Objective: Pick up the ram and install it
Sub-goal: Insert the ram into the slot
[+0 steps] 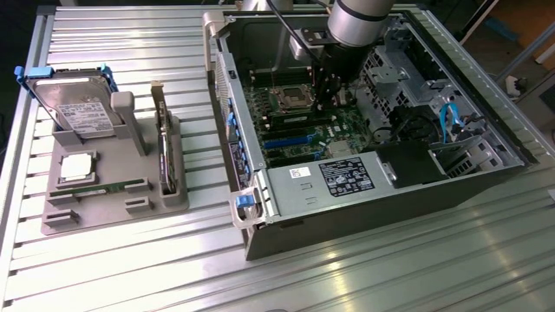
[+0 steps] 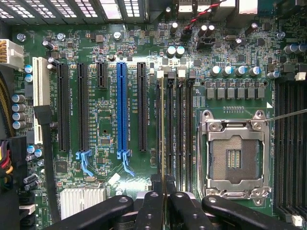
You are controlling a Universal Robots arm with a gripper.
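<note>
Within the hand, the ram

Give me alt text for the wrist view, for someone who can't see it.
The gripper pinches the ram, seen edge-on, in line with the memory slots beside the empty CPU socket on a green motherboard. A blue expansion slot lies on the ram's other side.

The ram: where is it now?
In the wrist view the ram sits on edge in the shut jaws, at the memory slots beside the empty processor socket.
</note>
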